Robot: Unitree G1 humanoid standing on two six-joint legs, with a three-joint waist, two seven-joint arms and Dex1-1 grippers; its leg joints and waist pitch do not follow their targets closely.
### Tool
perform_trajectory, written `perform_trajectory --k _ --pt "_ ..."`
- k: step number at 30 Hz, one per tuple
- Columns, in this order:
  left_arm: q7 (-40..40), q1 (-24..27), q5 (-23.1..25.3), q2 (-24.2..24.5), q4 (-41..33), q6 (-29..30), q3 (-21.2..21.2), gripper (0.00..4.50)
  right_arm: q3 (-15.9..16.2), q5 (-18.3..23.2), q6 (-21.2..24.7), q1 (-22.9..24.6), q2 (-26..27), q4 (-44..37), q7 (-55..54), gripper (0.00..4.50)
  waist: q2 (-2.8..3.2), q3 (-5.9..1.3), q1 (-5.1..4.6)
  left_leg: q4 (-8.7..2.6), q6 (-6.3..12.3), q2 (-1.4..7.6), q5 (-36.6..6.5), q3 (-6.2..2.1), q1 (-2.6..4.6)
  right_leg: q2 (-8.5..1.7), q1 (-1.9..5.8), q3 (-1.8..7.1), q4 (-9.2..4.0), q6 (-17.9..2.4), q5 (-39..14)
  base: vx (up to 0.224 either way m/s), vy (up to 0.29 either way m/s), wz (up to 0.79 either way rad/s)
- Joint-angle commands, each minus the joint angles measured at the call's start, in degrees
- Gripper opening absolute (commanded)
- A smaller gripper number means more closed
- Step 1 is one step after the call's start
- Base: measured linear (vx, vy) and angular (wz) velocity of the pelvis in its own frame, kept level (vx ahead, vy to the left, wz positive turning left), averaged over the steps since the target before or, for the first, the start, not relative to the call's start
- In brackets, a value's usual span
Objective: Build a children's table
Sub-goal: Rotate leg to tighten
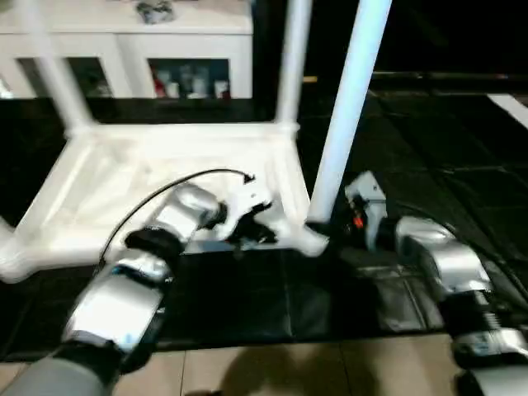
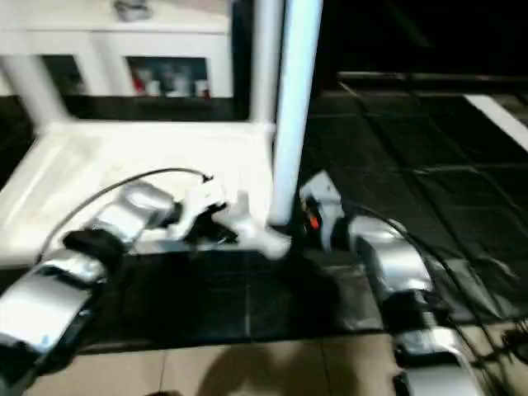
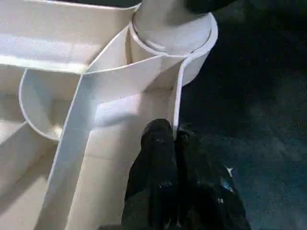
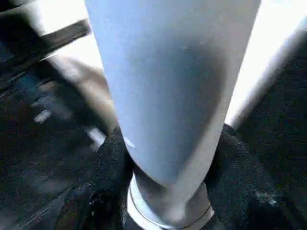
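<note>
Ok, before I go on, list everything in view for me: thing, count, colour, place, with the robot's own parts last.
Table top: one, white, upside down on the black-covered worktable, ribbed underside up.
Legs: three in view, white, standing up from corner sockets: near right, far right, far left.
Cabinet: one, white, behind the table, small items on its shelves, too blurred to name.
Worktable cover: black, under the table; paler floor at the near edge.
Left gripper: black fingers shut on the table top's thin rim beside the near right socket.
Right gripper: black fingers on either side of the near right leg's base, just above the socket.
Forearms: two, silver, left, right.
</note>
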Motion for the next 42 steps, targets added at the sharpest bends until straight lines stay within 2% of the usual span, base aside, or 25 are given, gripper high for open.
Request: perform_trajectory --k 1,3,6,8,10,11,14,16,19,20,21,23,24,28,31,32,35,36,37,38,39,40,41,42 --pt "5.57 -2.56 -3.63 -5.02 -0.09 0.88 2.66 0.0 2.37 -0.01 3.36 -0.31 4.39 1.57 -4.54 1.95 -0.24 -3.94 0.24 -3.81 1.42 0.86 -9.19 -0.46 0.0 -4.09 3.39 2.78 -5.38 -8.17 -19.58 0.0 0.0 0.0" --pt "10.94 -3.86 -4.45 -6.83 1.15 1.49 4.47 0.0 1.08 0.08 3.99 -1.02 6.86 1.84 -8.93 1.94 -0.18 -4.18 0.06 -3.65 2.03 0.83 -7.59 -0.39 -0.17 -4.02 3.53 2.88 -4.94 -9.43 -15.7 0.0 0.0 0.0" --pt "12.99 -4.49 -3.59 -7.74 1.41 0.49 4.36 0.0 1.1 -0.3 1.19 -1.63 8.19 2.57 -9.96 1.94 -0.18 -4.17 -0.03 -3.65 2.73 0.8 -7.44 -0.34 -0.2 -4.08 3.61 2.88 -4.94 -10.06 -14.0 0.0 0.0 0.0" --pt "12.18 -4.33 -3.23 -7.64 0.97 0.01 3.97 0.0 0.61 0.2 0.4 -1.72 7.97 2.9 -9.48 2.49 -0.13 -4.22 -0.1 -3.7 3.65 0.9 -6.92 -0.34 -0.28 -4.07 3.78 2.92 -4.8 -10.51 -12.18 0.0 0.0 0.0" --pt "11.89 -4.22 -2.67 -7.44 0.86 -0.5 3.61 0.0 0.51 0.06 0.2 -1.62 7.74 2.66 -9.42 2.66 -0.06 -4.15 -0.15 -3.76 3.9 1.01 -7.03 -0.35 -0.19 -4.1 3.73 2.93 -4.77 -11.03 -11.4 0.0 0.0 0.0" --pt "10.75 -3.82 -2.03 -6.88 0.48 -1.24 3.02 0.0 0.66 -0.04 -0.31 -1.07 7.15 1.88 -8.57 2.77 -0.81 -4.18 -0.26 -3.76 4.11 1.05 -6.98 -0.28 -0.21 -4.11 3.83 2.97 -4.74 -11.24 -10.85 0.0 0.0 0.0" --pt "9.38 -3.46 -1.23 -6.19 0.49 -2.55 2.45 0.0 1.41 -0.86 -0.85 -0.03 6.17 0.43 -7.94 2.88 -0.43 -4.22 -0.14 -3.7 4.47 1.09 -6.34 -0.31 -0.21 -4.27 3.9 3.06 -4.5 -11.5 -10.03 0.0 0.0 0.0" --pt "7.52 -3.01 -0.94 -5.38 0.29 -3.84 1.9 0.0 2.05 -0.98 0.02 1.22 4.71 -0.78 -6.28 3.17 -0.29 -4.27 -0.05 -3.68 4.9 1.16 -5.54 -0.34 -0.21 -4.22 3.97 3.1 -4.29 -11.94 -7.89 0.0 0.0 0.0" --pt "5.12 -2.45 -0.05 -3.68 0.21 -6.08 0.71 0.0 0.97 0.58 0.74 3.1 2.44 -2.42 -3.38 3.34 -0.19 -4.32 0.1 -3.62 5.53 1.28 -5.52 -0.28 -0.21 -4.22 4.09 3.14 -4.07 -12.86 -5.5 0.0 0.0 0.0" --pt "4.65 -2.36 0.34 -2.97 0.37 -6.79 0.38 0.0 0.6 0.86 0.45 4.1 1.19 -3.27 -2.44 3.5 0.18 -4.38 0.25 -3.6 5.53 1.32 -5.43 -0.34 -0.12 -4.28 4.05 3.11 -3.96 -13.12 -4.95 0.0 0.0 0.0" --pt "4.75 -2.4 0.62 -2.61 0.58 -7.44 0.24 0.0 0.13 1.1 -0.15 4.72 0.44 -3.73 -1.92 3.5 0.06 -4.37 0.22 -3.58 5.52 1.39 -5.69 -0.27 -0.1 -4.22 4.01 3.11 -3.93 -13.53 -4.27 0.0 0.0 0.0" --pt "4.93 -2.49 0.87 -2.26 0.84 -8.12 0.15 0.0 -0.66 1.45 -0.75 5.5 -0.4 -4.35 -1.55 3.78 0.07 -4.27 0.4 -3.6 5.25 1.34 -6.58 -0.21 -0.08 -4.3 4.01 3.09 -4.22 -13.51 -5.25 0.0 0.0 0.0" --pt "6.02 -2.78 2.03 -1.26 1.62 -10.86 -0.03 0.0 -2.67 2.04 -2.56 7.6 -2.81 -6.18 -0.62 3.78 0.26 -4.29 0.61 -3.61 4.95 1.32 -6.95 -0.27 -0.09 -4.35 4.1 3.07 -4.19 -13.45 -6.08 0.0 0.0 0.0" --pt "7.21 -3.2 2.56 -0.46 2.32 -12.63 -0.13 0.0 -4.19 2.62 -3.76 9.51 -4.99 -8.32 0.59 4.2 0.0 -4.19 0.98 -3.59 4.95 1.22 -7.57 -0.26 -0.19 -4.25 4.17 2.97 -4.5 -12.11 -8.18 0.0 0.0 0.0" --pt "7.05 -3.34 1.47 -0.13 2.28 -14.3 0.6 0.0 -5.48 5.21 -1.01 11.79 -7.26 -12.32 3.33 4.39 -0.13 -4.17 1.03 -3.54 5.51 1.09 -6.45 -0.33 -0.49 -4.06 4.37 2.94 -4.44 -11.28 -8.13 0.0 0.0 0.0" --pt "6.74 -3.26 1.04 -0.17 2.07 -14.66 0.88 0.0 -5.33 6.03 -0.43 12.3 -7.87 -13.35 4.71 4.39 -0.1 -4.25 1.16 -3.48 5.76 1.13 -6.29 -0.29 -0.36 -4.02 4.36 2.9 -4.46 -11.28 -7.83 0.0 0.0 0.0" --pt "4.85 -2.9 -0.44 -0.39 1.15 -14.17 2.0 0.0 -4.2 8.98 1.04 14.01 -9.22 -16.78 9.71 4.46 -0.17 -4.33 1.22 -3.34 6.7 1.2 -5.67 -0.29 -0.6 -4.09 4.33 2.8 -4.22 -11.85 -6.36 0.0 0.0 0.0" --pt "3.38 -2.66 -1.23 -0.37 0.41 -13.19 2.52 0.27 -3.68 10.15 1.77 14.45 -9.2 -18.29 10.78 4.5 -0.34 -4.32 1.32 -3.3 6.88 1.29 -5.67 -0.2 -0.52 -4.1 4.13 2.79 -4.25 -12.09 -6.45 0.0 0.0 0.0" --pt "3.06 -2.6 -1.41 -0.36 0.25 -12.88 2.64 0.27 -3.56 10.32 1.86 14.52 -9.15 -18.57 10.88 4.5 -0.2 -4.44 1.47 -3.25 6.99 1.35 -5.01 -0.25 -0.55 -4.13 4.08 2.82 -4.02 -12.42 -5.58 0.0 0.0 0.0" --pt "2.35 -2.37 -1.71 -0.16 -0.39 -12.3 2.82 0.27 -3.19 10.71 2.2 14.48 -8.86 -19.07 11.04 4.5 -0.2 -4.43 1.52 -3.26 6.98 1.44 -4.8 -0.29 -0.56 -4.17 4.02 2.81 -3.95 -12.72 -5.22 0.0 0.0 0.0" --pt "2.06 -2.25 -1.81 -0.02 -0.74 -12.1 2.86 0.6 -3.0 10.88 2.38 14.41 -8.69 -19.24 11.09 4.5 -0.17 -4.43 1.67 -3.32 6.78 1.7 -4.81 -0.32 -0.43 -4.34 3.85 2.85 -3.87 -13.41 -4.96 0.0 0.0 0.0" --pt "1.12 -1.64 -2.08 0.79 -2.35 -10.86 2.88 0.6 -2.14 11.46 2.94 14.12 -8.06 -19.91 11.55 4.5 -0.17 -4.3 1.68 -3.32 6.67 1.67 -5.02 -0.3 -0.55 -4.3 3.82 2.84 -3.89 -13.55 -5.14 0.0 0.0 0.0" --pt "0.33 -1.05 -2.2 1.63 -3.79 -10.05 2.75 0.63 -1.36 11.96 3.58 13.91 -7.55 -20.6 11.8 4.5 -0.53 -4.2 1.87 -3.49 6.32 1.78 -5.61 -0.34 -0.44 -4.47 3.9 2.83 -3.8 -13.53 -6.33 0.0 0.0 0.0" --pt "-1.52 0.56 -1.87 4.06 -7.4 -8.3 1.98 0.67 0.24 12.4 4.33 13.41 -6.41 -21.44 11.98 4.5 -0.37 -4.09 1.81 -3.62 5.94 1.81 -6.06 -0.38 -0.55 -4.57 3.88 2.83 -3.89 -12.92 -8.11 0.0 0.0 0.0"
